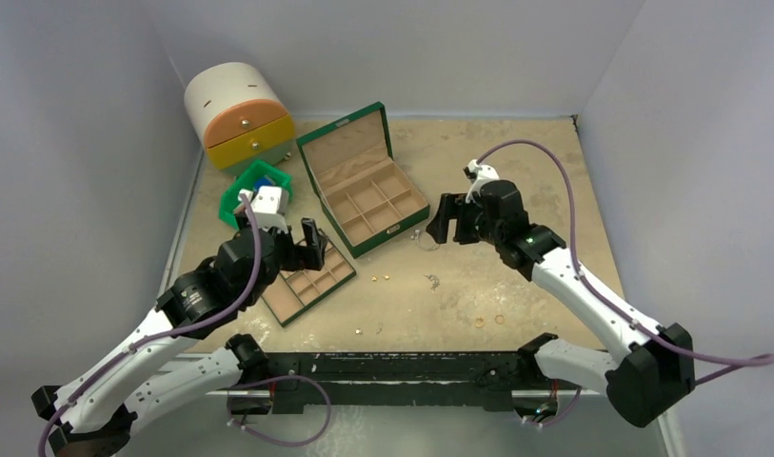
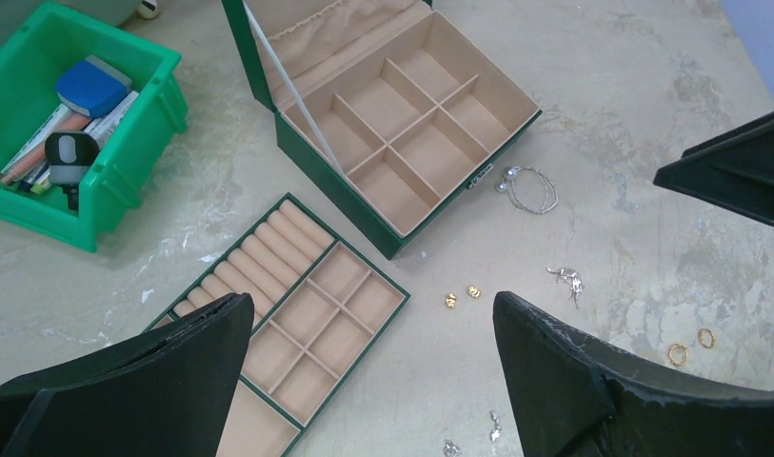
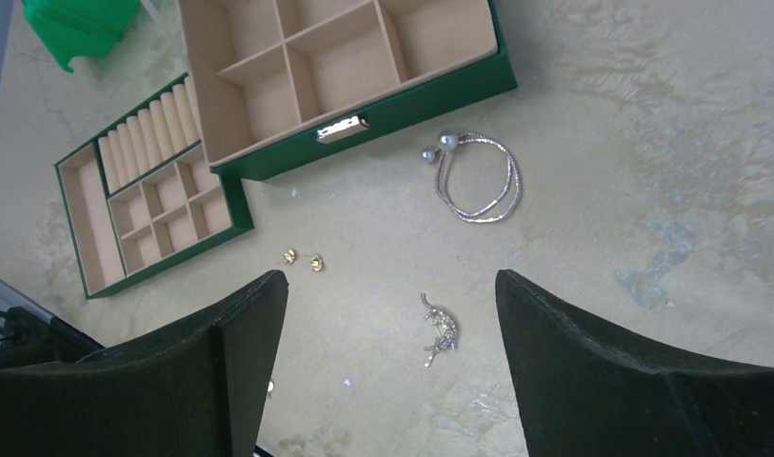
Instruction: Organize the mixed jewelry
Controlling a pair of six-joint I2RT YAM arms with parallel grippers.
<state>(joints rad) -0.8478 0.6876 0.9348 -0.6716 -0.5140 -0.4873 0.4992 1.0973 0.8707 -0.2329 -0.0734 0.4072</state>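
While both claws stand released, grasping nothing, we list across the top view:
- left gripper (image 2: 368, 309) by a divided tray (image 1: 307, 286), left of centre
- open green jewelry box (image 1: 364, 190), upper centre
- gold studs (image 1: 381, 278), silver hoop (image 1: 428, 238) and silver charm (image 1: 431, 280), loose on the table at centre
- gold rings (image 1: 489, 321), lower right of centre
- right gripper (image 3: 390, 281), just right of the hoop

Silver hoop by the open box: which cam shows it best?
Right wrist: the silver hoop lies large and sharp, with both bead ends and the doubled band clear. Left wrist shows it smaller, just off the box corner. Top external gives only a tiny glint.
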